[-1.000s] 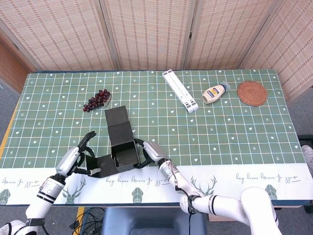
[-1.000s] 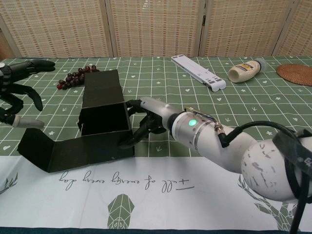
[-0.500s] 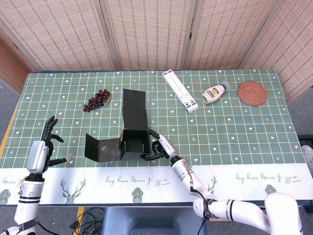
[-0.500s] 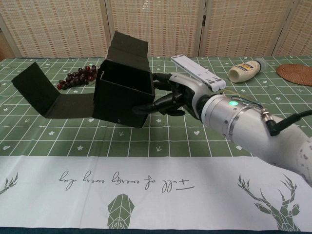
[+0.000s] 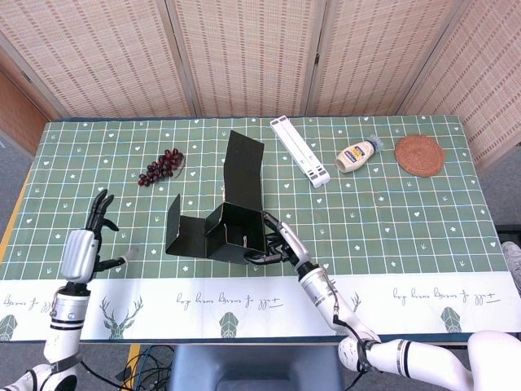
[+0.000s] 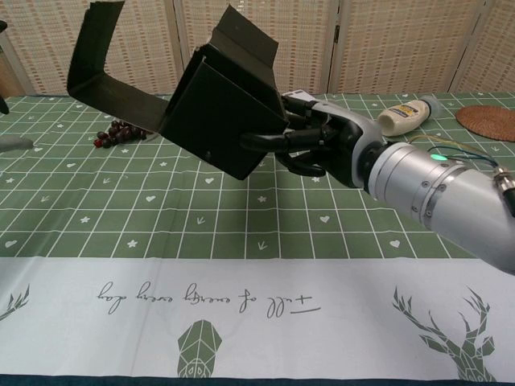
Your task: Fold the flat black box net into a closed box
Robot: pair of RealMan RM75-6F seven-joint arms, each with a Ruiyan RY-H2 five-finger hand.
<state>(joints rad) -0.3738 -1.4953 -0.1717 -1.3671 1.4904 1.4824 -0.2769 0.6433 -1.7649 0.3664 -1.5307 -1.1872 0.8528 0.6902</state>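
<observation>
Black box net (image 5: 232, 220) was half folded and up off the surface (image 5: 391, 220), tilted, with the right hand (image 6: 326, 145) gripping its right side and two flaps sticking out loose. Left hand (image 5: 84, 248) sat well off to the left, fingers spread, holding nothing, near the grapes (image 5: 161, 166).

The black box (image 5: 228, 220), gripped by the right hand (image 5: 277, 243) and raised off the table (image 5: 391, 236), blocks the table's centre. Grapes (image 5: 161, 166) lie behind it, left. The left hand (image 5: 84, 248) has bare cloth between itself and the box.
</observation>
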